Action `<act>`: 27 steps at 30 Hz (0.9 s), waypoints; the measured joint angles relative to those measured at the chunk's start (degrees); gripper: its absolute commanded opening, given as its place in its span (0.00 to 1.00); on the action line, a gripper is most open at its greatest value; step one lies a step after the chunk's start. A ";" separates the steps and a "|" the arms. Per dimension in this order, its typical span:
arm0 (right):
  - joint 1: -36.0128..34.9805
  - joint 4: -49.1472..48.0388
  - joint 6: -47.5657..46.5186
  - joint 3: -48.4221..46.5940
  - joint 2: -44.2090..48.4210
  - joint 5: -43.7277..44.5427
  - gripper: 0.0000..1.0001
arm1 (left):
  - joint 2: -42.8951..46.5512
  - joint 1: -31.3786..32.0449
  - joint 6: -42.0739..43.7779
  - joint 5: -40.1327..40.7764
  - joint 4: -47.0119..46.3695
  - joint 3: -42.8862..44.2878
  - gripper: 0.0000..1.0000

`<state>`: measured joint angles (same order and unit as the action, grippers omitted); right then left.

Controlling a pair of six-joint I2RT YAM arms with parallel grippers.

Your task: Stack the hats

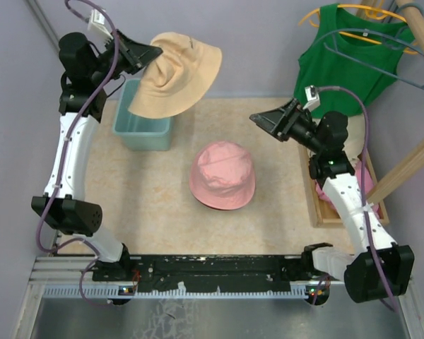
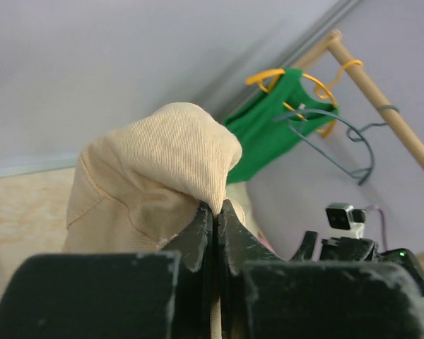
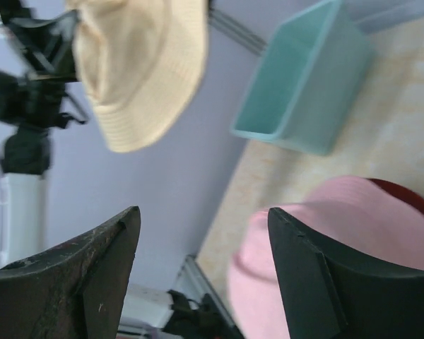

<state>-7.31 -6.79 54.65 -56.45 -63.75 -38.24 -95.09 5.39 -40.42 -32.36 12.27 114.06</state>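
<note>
Right gripper (image 3: 201, 212) moved with jaws spread wide and nothing between them, just right of the pink hat (image 1: 222, 175), above the table (image 1: 283, 212). We judged it was reaching in to grab the beige hat's brim alongside the other arm. The pink hat sat crown-up mid-table. In the right wrist view the edge of a dark red hat (image 3: 413, 196) peeked out from under it, so we read that pair as the stack base. We saw no blue hat; it could be buried underneath, we couldn't tell. Further back, the teal basket (image 1: 141, 131) sat at the table's far left. Left gripper (image 1: 155, 51) was raised high over it, jaws clamped tight on a fold of the beige hat (image 1: 177, 74), which dangled loose in the air, touching nothing else. We judged the height was for clearing the basket on the way to the pink hat. Soft fabric pinched at one spot would likely land lopsided. The green tank top (image 1: 339, 60) hung far right, not part of the task.
</note>
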 measured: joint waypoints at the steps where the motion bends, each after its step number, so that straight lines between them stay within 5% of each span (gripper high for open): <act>1: -1.18 -3.17 2.47 0.31 -0.02 -0.37 0.73 | 0.35 0.92 -1.44 -0.66 -0.85 -0.68 0.00; 9: -9.99 -23.34 12.52 0.46 -3.43 0.11 0.73 | 1.86 5.92 -9.64 -2.58 -4.46 -6.91 0.00; 27: -16.68 -30.10 11.17 0.22 -12.17 4.92 0.73 | 8.20 7.54 -18.38 -4.15 -12.37 -14.38 0.00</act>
<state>-23.99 -36.88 65.82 -56.23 -75.92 -33.32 -86.89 12.93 -58.81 -36.51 -0.10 99.68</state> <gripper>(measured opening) 0.733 0.016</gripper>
